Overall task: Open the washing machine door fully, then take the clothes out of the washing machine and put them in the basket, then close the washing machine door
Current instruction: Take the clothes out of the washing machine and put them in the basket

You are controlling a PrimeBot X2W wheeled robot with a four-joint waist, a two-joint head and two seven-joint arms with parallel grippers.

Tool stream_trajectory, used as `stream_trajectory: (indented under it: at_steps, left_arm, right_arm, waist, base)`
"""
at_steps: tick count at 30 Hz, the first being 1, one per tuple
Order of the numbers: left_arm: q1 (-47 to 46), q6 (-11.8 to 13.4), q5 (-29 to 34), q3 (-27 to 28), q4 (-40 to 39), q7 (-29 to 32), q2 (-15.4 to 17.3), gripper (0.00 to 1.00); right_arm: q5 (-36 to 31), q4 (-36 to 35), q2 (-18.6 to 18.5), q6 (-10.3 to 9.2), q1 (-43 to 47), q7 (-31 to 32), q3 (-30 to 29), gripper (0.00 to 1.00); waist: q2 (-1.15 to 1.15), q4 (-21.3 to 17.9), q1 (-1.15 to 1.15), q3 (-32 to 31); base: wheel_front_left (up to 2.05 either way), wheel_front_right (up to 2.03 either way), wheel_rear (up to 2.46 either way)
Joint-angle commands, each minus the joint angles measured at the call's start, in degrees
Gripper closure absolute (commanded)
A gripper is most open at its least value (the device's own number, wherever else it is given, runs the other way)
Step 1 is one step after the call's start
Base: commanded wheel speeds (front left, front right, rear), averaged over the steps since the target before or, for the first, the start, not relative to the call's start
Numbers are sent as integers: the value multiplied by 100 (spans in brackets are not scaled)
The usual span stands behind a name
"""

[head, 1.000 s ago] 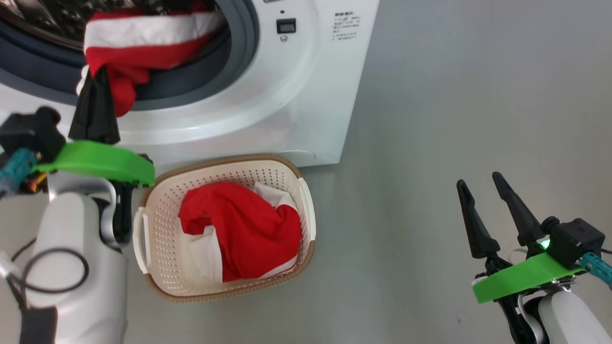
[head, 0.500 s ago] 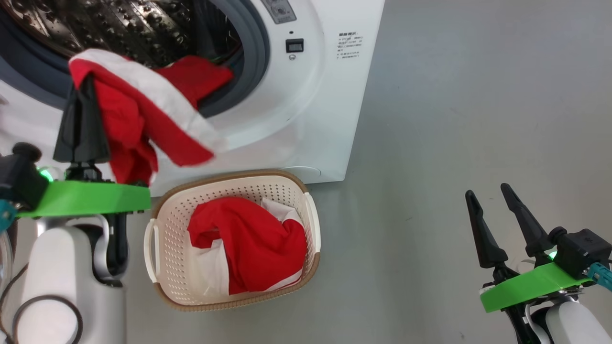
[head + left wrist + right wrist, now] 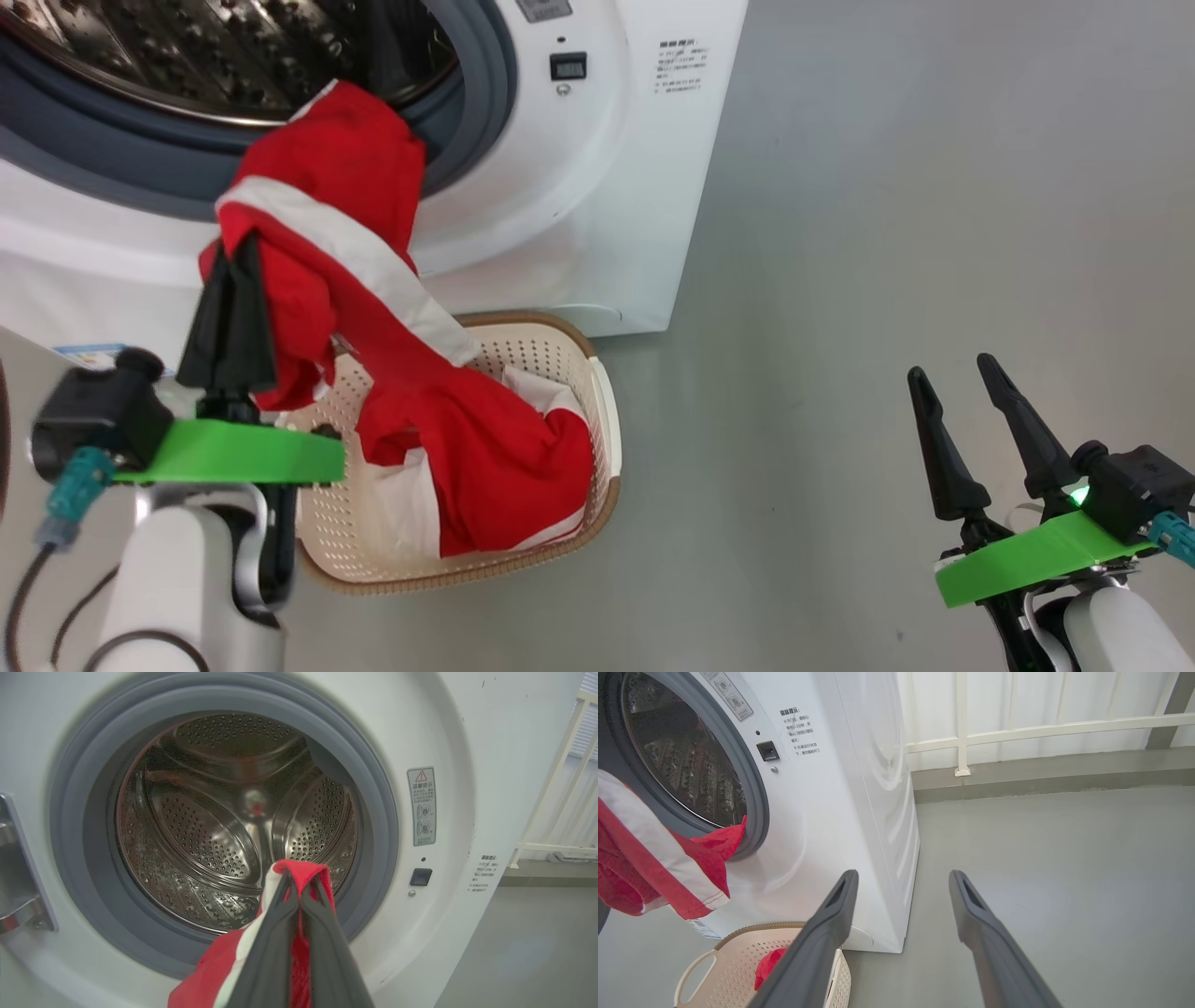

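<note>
Item one: held garment (image 3: 317, 224), red with a white band. We find it clamped between the closed fingers of the left gripper (image 3: 235, 250), in front of the washing machine (image 3: 579, 187). Its upper end lies over the grey seal (image 3: 481, 93) at the lower edge of the opening. Its lower end hangs down into the basket (image 3: 586, 359).

Item two: second garment (image 3: 509, 467), red and white, bunched inside the basket. The basket stands on the grey floor (image 3: 887, 233), close against the machine's front.

Item three: perforated steel drum (image 3: 210, 826), which we see past the left fingers in the left wrist view.

Item four: right gripper (image 3: 950, 367), fingers apart, over the floor well to the right of the basket.

Item five: white railing (image 3: 1017, 728), beyond the machine.
</note>
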Motion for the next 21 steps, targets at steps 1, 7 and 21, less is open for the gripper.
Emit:
stream_trajectory:
  at_steps: [1,7,21]
  left_arm:
    - [83,64,-50,126,-55,-28,121,100]
    - [153,133,-86,-66,598,-28,120,100]
    - [-447,56,85,-346,2519,-28,120,100]
  right_arm:
    - [-56,-159,-36,28,-22,-37,110,0]
    - [-77,-211,17,28,-168,-37,105,0]
    - [-109,-306,158,28,-538,-37,109,0]
  waist:
    - [0,-16,0,134]
    - [0,-40,0,515]
    - [0,-205,0,1348]
  base:
    - [0,0,0]
    - [0,0,0]
    - [0,0,0]
